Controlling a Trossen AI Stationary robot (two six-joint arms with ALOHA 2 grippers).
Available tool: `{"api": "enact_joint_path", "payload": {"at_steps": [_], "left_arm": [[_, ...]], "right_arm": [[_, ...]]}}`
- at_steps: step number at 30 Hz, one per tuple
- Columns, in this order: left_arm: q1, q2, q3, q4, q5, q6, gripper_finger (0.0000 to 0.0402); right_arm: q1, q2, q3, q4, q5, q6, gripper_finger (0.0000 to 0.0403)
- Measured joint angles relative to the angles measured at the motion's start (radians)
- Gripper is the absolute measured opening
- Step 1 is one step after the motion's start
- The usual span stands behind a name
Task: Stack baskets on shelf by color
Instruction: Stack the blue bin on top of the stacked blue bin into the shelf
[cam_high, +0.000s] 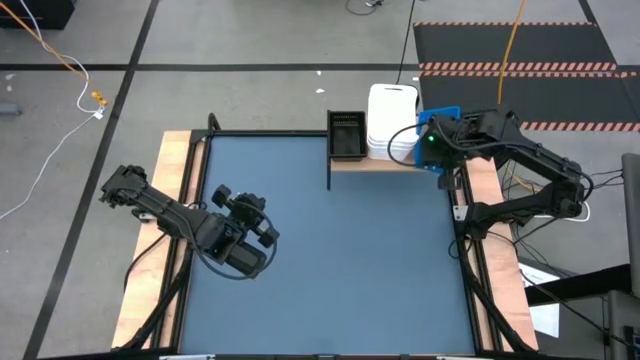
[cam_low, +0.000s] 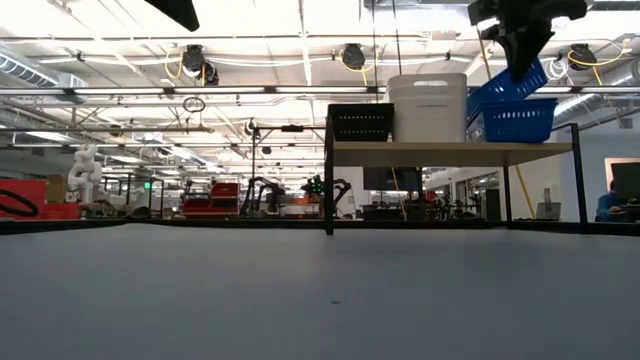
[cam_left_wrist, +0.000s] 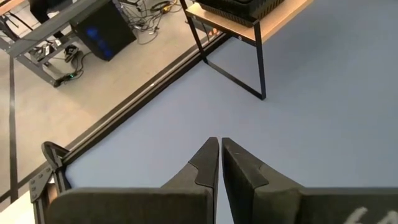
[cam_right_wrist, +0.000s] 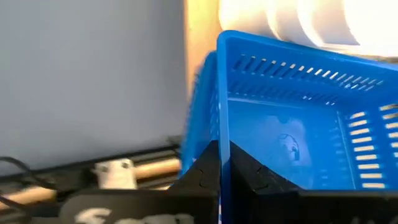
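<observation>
Dark blue-grey surface (cam_high: 330, 250); light-brown wood-grain shelf (cam_high: 375, 163) at its far edge, toward the right corner. On shelf: white plastic basket stack (cam_high: 392, 120) mid, black slatted basket (cam_high: 347, 134) left end. Right hand (cam_high: 432, 152) pinches tilted bright blue basket (cam_right_wrist: 292, 124) over right-end blue basket (cam_low: 518, 122). Left hand (cam_high: 268, 235) nearly closed, empty, above the surface's left side.

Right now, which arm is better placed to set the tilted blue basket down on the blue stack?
The right arm. Its end effector already grips the tilted blue basket by its rim above the blue stack on the shelf. The left end effector is shut, empty, over the table.
</observation>
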Motion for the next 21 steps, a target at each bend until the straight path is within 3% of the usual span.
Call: {"api": "enact_joint_path", "payload": {"at_steps": [5,12,18,21], "left_arm": [[0.000,0.000,0.000,0.000,0.000,-0.010,0.0024],[-0.001,0.000,0.000,0.001,0.005,-0.013,0.0024],[-0.008,0.000,0.000,0.001,0.024,-0.014,0.0024],[-0.020,0.000,0.000,0.001,0.025,-0.023,0.0024]], "right_arm": [[-0.026,0.000,0.000,0.000,-0.043,0.073,0.0008],[-0.038,-0.006,0.000,0.001,-0.038,0.136,0.0063],[-0.040,-0.058,0.000,0.031,0.107,0.223,0.0120],[-0.032,-0.106,0.000,0.055,0.125,0.259,0.0129]]}}
